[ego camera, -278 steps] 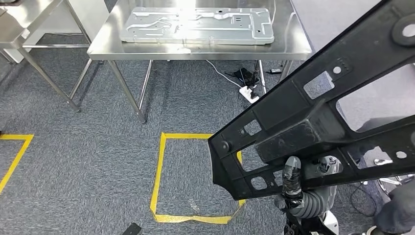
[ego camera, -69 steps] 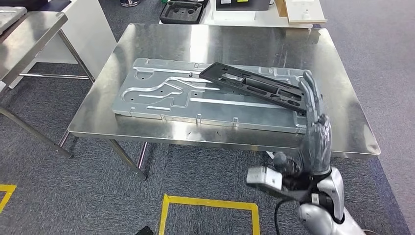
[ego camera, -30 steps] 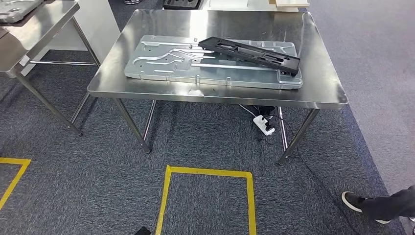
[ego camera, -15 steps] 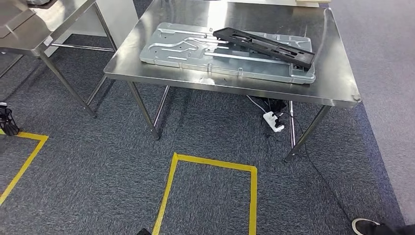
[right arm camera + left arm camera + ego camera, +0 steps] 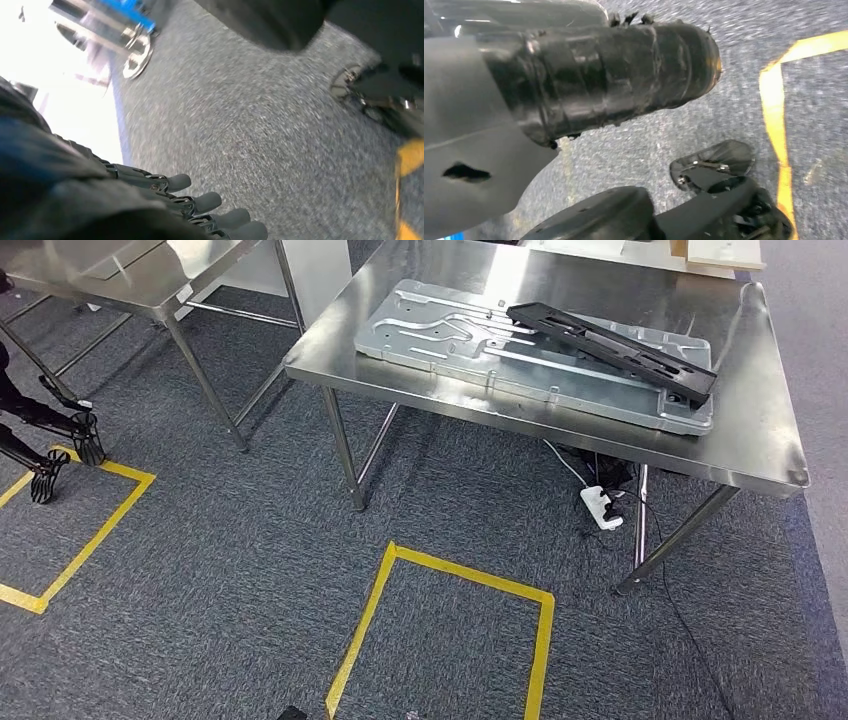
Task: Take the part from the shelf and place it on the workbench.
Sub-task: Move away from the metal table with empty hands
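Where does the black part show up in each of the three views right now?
Head view: the black part lies slanted across the grey metal plate on the workbench, upper right.
Left wrist view: not in it.
Right wrist view: not in it.
Shared landmark: yellow floor tape on the grey carpet, also in the left wrist view and right wrist view.

Matt black plastic part (image 5: 612, 341) lies on a pressed metal plate (image 5: 470, 335) (dull silver) atop the glossy steel workbench (image 5: 740, 435).

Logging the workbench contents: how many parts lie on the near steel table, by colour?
Black part: 1
Silver stamped plate: 1
Total: 2, the black one lying on the plate, on the steel table.
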Available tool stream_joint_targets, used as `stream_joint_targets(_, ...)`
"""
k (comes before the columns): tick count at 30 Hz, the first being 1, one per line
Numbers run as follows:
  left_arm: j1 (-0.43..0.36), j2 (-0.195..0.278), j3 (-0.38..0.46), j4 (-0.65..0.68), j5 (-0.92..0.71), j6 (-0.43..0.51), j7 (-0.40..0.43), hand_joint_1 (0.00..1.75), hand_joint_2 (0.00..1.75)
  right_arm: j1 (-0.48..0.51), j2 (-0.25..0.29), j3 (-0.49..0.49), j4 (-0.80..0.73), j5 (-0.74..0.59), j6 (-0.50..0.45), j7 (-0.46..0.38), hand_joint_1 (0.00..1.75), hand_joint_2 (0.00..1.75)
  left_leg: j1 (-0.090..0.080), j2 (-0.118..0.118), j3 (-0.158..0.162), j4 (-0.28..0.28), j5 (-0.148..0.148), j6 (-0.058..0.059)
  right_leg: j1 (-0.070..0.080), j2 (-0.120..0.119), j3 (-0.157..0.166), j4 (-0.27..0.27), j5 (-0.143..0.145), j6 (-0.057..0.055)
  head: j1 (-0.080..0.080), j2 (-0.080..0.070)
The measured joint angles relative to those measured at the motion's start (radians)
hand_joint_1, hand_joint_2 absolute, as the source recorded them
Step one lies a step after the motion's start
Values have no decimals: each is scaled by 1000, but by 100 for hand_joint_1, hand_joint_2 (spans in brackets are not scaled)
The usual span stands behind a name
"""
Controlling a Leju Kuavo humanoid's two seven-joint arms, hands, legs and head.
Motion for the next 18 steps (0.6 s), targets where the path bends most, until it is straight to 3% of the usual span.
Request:
stream_joint_targets(2,-1,-10,2,0,6,5,5,0,0,1,-5,28,0,13,9,3,0,0,7,-21,5,-14,15,13,-2,54,-18,46,-38,10,4,0)
stream_joint_targets(4,-7,-19,3,0,9,12,8,0,0,5,-10,54,2,24,17,7,0,0,9,-44,0,-16,23,22,-4,106,-70,165,-105,13,6,0)
stream_joint_targets(5,-9,-23,3,0,10,18,10,0,0,8,-11,64,3,29,21,9,0,0,9,-57,-4,-15,25,25,-5,115,-96,224,-129,14,7,0)
stream_joint_targets(6,-10,-28,4,0,12,22,12,0,0,11,-12,73,4,34,27,10,0,0,8,-72,-6,-12,26,25,-5,118,-110,258,-134,16,7,0)
stream_joint_targets(7,-11,-34,4,0,14,22,17,0,0,12,-13,82,4,37,33,10,0,0,8,-88,-8,-9,26,25,-6,120,-107,253,-119,17,7,0)
stream_joint_targets(8,-11,-38,5,0,13,18,21,0,0,13,-14,90,5,39,37,9,0,0,9,-104,-10,-4,25,23,-8,124,-87,212,-88,17,7,0)
stream_joint_targets(10,-12,-45,6,0,7,0,25,0,0,13,-14,101,5,36,43,3,0,0,9,-132,-16,12,19,15,-14,156,-28,85,-30,16,7,0)
stream_joint_targets(12,-15,-47,6,0,-2,-12,22,0,0,12,-15,108,5,30,43,-7,0,0,9,-155,-28,25,16,4,-17,185,1,17,-17,12,7,0)
stream_joint_targets(14,-16,-48,6,0,-9,-18,15,0,0,10,-15,112,6,21,42,-17,0,0,13,-176,-40,26,19,-8,-15,177,4,10,-20,3,6,0)
stream_joint_targets(15,-15,-46,6,0,-13,-20,11,0,0,9,-14,113,6,17,42,-21,0,0,14,-175,-44,27,19,-14,-15,165,7,6,-17,-4,7,0)
stream_joint_targets(16,-14,-44,6,0,-15,-22,8,0,0,8,-13,115,6,14,41,-25,0,0,13,-159,-51,38,12,-20,-17,154,10,1,-14,-11,4,0)
stream_joint_targets(18,-17,-42,6,0,-16,-26,3,0,0,10,-12,118,6,12,39,-32,0,0,13,-100,-90,118,-34,-31,-20,127,13,-6,-10,-21,-4,0)
